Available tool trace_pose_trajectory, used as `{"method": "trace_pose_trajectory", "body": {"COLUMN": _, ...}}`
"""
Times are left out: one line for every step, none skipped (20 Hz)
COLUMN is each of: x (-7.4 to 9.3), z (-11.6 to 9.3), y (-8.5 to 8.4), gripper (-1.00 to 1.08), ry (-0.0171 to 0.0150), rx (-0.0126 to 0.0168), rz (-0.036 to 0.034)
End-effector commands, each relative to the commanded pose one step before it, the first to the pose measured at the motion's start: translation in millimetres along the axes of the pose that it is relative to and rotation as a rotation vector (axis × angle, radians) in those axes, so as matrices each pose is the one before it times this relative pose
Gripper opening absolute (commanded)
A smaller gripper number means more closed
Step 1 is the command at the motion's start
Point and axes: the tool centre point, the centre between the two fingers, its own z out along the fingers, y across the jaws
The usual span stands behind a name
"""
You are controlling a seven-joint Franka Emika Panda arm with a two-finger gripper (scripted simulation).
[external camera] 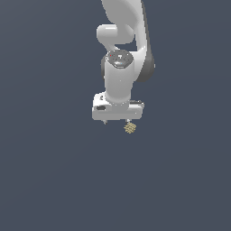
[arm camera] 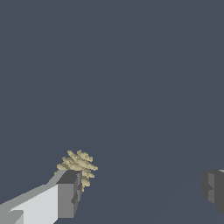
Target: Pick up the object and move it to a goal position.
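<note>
The object [external camera: 130, 128] is a tiny tan-yellow lump with a bumpy lattice texture, lying on the dark grey surface. My white gripper [external camera: 117, 122] hangs just above it, fingers pointing down. In the wrist view the gripper [arm camera: 141, 189] is open wide and holds nothing. The object [arm camera: 78, 165] sits right at the tip of one finger [arm camera: 68, 194], which partly hides it. It is not in the gap between the fingers. The other finger [arm camera: 213, 187] is far from it. Whether the near finger touches the object cannot be told.
The flat dark grey surface [external camera: 54, 171] fills both views. The white arm [external camera: 119, 76] rises from the gripper to the top of the exterior view. Nothing else shows.
</note>
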Motion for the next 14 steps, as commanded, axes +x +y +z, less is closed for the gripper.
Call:
{"method": "trace_pose_trajectory", "body": {"x": 0.0, "z": 0.0, "y": 0.01, "gripper": 1.0, "ry": 0.0, "rx": 0.0, "rz": 0.0}}
{"method": "trace_pose_trajectory", "body": {"x": -0.2, "z": 0.37, "y": 0.83, "gripper": 1.0, "ry": -0.00078, "rx": -0.00067, "rz": 0.00061}}
{"method": "trace_pose_trajectory", "body": {"x": -0.6, "z": 1.02, "y": 2.43, "gripper": 1.0, "ry": -0.00221, "rx": -0.00182, "rz": 0.0018}}
{"method": "trace_pose_trajectory", "body": {"x": -0.98, "z": 1.71, "y": 3.99, "gripper": 1.0, "ry": -0.00371, "rx": -0.00303, "rz": 0.00316}}
{"method": "trace_pose_trajectory", "body": {"x": -1.35, "z": 2.26, "y": 5.43, "gripper": 1.0, "ry": -0.00501, "rx": -0.00404, "rz": 0.00459}}
{"method": "trace_pose_trajectory", "body": {"x": -1.67, "z": 2.78, "y": 6.79, "gripper": 1.0, "ry": -0.0063, "rx": -0.005, "rz": 0.00645}}
{"method": "trace_pose_trajectory", "body": {"x": -1.68, "z": 2.74, "y": 7.0, "gripper": 1.0, "ry": -0.00646, "rx": -0.00505, "rz": 0.00778}}
{"method": "trace_pose_trajectory", "body": {"x": -1.23, "z": 1.99, "y": 5.46, "gripper": 1.0, "ry": -0.00496, "rx": -0.00384, "rz": 0.00735}}
{"method": "trace_pose_trajectory", "body": {"x": -0.77, "z": 1.23, "y": 3.83, "gripper": 1.0, "ry": -0.00339, "rx": -0.00261, "rz": 0.00647}}
{"method": "trace_pose_trajectory", "body": {"x": -0.36, "z": 0.55, "y": 2.23, "gripper": 1.0, "ry": -0.00186, "rx": -0.00144, "rz": 0.005}}
{"method": "trace_pose_trajectory", "body": {"x": -0.05, "z": 0.04, "y": 0.8, "gripper": 1.0, "ry": -0.00056, "rx": -0.00044, "rz": 0.00292}}
{"method": "trace_pose_trajectory", "body": {"x": 0.17, "z": -0.03, "y": -0.54, "gripper": 1.0, "ry": 0.0, "rx": 0.0, "rz": 0.0}}
{"method": "trace_pose_trajectory", "body": {"x": 0.05, "z": -0.33, "y": -0.4, "gripper": 1.0, "ry": 0.00085, "rx": 0.00066, "rz": -0.0011}}
{"method": "trace_pose_trajectory", "body": {"x": 0.05, "z": -0.07, "y": -0.94, "gripper": 1.0, "ry": 0.00068, "rx": 0.00053, "rz": -0.00334}}
